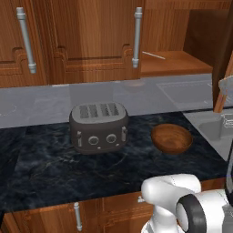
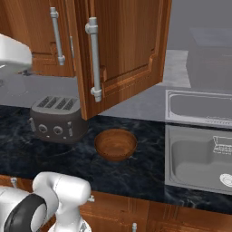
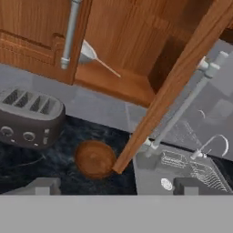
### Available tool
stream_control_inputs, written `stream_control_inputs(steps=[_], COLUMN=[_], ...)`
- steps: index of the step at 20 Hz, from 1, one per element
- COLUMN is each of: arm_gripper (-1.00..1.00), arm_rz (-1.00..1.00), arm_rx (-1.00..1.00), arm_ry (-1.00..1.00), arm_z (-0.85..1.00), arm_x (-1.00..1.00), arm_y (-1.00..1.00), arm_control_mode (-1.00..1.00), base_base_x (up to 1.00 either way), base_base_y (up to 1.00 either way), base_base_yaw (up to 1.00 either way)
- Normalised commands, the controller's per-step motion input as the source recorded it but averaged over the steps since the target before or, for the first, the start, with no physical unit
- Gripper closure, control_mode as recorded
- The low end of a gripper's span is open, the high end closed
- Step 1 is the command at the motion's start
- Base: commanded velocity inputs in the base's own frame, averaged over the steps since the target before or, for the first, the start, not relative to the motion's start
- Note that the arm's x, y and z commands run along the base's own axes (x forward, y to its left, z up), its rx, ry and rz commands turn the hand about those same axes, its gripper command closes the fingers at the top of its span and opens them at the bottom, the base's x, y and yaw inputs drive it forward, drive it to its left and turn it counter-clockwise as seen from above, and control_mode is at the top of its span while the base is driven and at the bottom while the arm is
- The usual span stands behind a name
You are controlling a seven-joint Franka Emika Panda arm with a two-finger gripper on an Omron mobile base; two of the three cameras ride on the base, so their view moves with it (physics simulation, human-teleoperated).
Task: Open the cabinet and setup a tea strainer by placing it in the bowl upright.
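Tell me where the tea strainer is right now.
The tea strainer lies on the shelf inside the open cabinet, above the counter and partly behind the shut left door, up and back from the bowl.

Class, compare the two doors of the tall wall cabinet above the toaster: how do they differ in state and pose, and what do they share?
The left door is shut, flush with the cabinet front; the right door is swung wide open, standing out over the counter. The left door hides its side; the right door exposes the shelf, where the tea strainer lies. Both are reddish-brown raised-panel wood with long vertical silver bar handles.
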Motion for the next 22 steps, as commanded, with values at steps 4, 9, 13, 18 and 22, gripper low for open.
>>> stream_control_inputs(steps=[4,9,13,18,22], arm_gripper=[-1.00,-1.00,-1.00,-1.00,-1.00], arm_rz=[-0.11,-0.07,-0.03,-0.10,-0.04], arm_rx=[-0.74,-0.71,-0.53,-0.22,-0.04], arm_ry=[0.40,0.53,0.50,0.23,0.10], arm_z=[-0.21,-0.41,-0.69,-0.96,-0.76], arm_x=[0.16,0.62,0.82,0.66,0.41], arm_y=[0.99,0.53,0.09,-0.14,-0.60], arm_control_mode=[-1.00,-1.00,-1.00,-1.00,-1.00], base_base_x=[0.00,0.00,0.00,0.00,0.00], base_base_y=[0.00,0.00,0.00,0.00,0.00], base_base_yaw=[0.00,0.00,0.00,0.00,0.00])
